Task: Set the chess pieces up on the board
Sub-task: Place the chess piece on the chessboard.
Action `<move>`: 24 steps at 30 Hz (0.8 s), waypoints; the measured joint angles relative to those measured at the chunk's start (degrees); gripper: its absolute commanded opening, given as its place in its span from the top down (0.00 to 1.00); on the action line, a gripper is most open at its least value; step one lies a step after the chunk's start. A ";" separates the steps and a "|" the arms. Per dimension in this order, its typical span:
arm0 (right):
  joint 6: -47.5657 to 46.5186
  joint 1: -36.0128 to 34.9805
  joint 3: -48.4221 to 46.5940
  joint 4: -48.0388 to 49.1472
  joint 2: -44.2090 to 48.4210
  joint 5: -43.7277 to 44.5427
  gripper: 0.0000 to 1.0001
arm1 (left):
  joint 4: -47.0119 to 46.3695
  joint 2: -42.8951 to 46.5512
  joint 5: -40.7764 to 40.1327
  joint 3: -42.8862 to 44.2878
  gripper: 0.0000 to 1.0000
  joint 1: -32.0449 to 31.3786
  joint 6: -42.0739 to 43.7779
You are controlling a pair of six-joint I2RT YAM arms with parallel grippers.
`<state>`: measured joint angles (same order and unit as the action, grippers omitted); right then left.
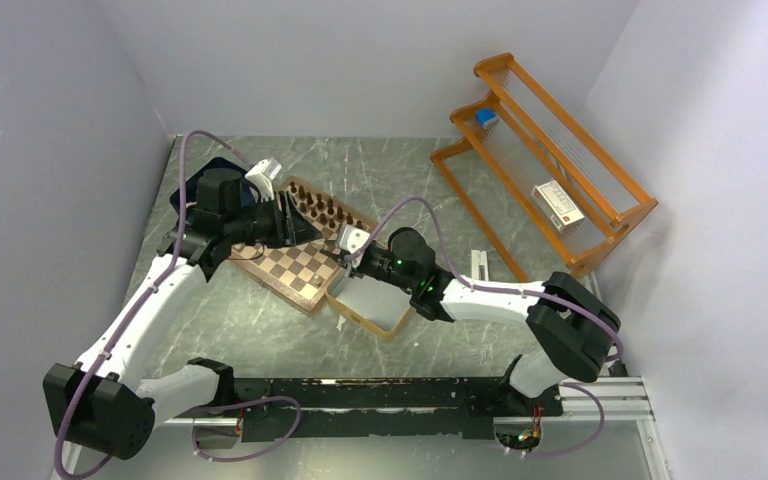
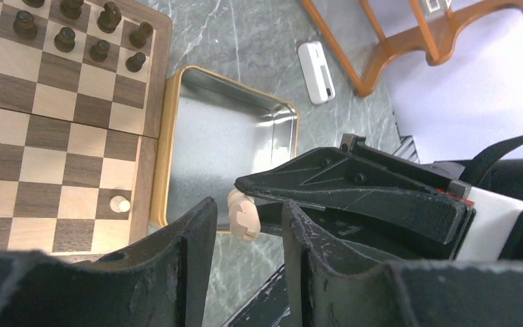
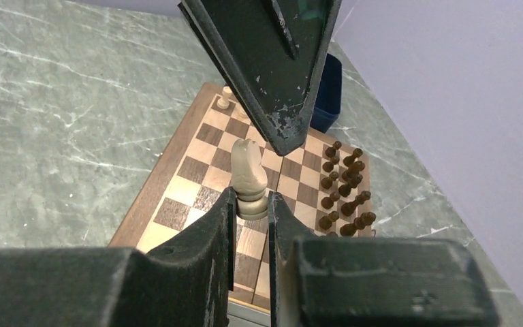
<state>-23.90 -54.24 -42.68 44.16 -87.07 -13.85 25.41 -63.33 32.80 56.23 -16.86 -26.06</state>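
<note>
The board (image 2: 41, 157) lies left of centre, with several dark chess pieces (image 2: 75, 27) in two rows along one edge. One pale pawn (image 2: 119, 204) stands alone on a square by the rim. My right gripper (image 3: 252, 197) is shut on the base of a pale chess piece (image 3: 248, 170), which it holds above the board (image 3: 177, 184). My left gripper (image 2: 248, 204) is open, and its fingers (image 2: 191, 252) stand just short of that same piece (image 2: 243, 216), not yet around it. From above, both grippers meet at the board's right side (image 1: 335, 240).
A silver gold-rimmed tin (image 2: 245, 92) sits against the board's right rim, under the grippers. A white device (image 2: 315, 71) lies beyond it, near the orange wooden rack (image 1: 545, 160). A navy tray (image 3: 327, 88) stands past the board's far corner.
</note>
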 measured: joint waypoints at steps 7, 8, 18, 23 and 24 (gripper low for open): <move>3.87 0.00 0.15 0.20 0.02 1.25 1.00 | -0.98 0.09 -0.66 -0.15 0.53 -0.02 -1.60; 4.44 0.00 0.15 0.22 0.00 1.22 1.00 | -0.94 0.09 -0.68 -0.15 0.53 -0.02 -1.11; 9.68 0.00 0.13 2.56 -1.31 0.96 1.00 | 0.31 0.09 -3.08 0.28 0.54 -0.02 2.95; 11.61 0.00 -0.09 2.75 -2.10 1.44 1.00 | 0.02 0.09 -2.49 0.24 0.52 -0.02 2.93; 12.00 0.00 -0.20 2.73 -2.12 1.49 1.00 | -0.28 0.11 -2.23 0.09 0.52 -0.02 2.93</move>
<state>-11.90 -54.24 -42.87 46.89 -89.19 -12.36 25.12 -63.22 30.57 56.31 -16.88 -23.14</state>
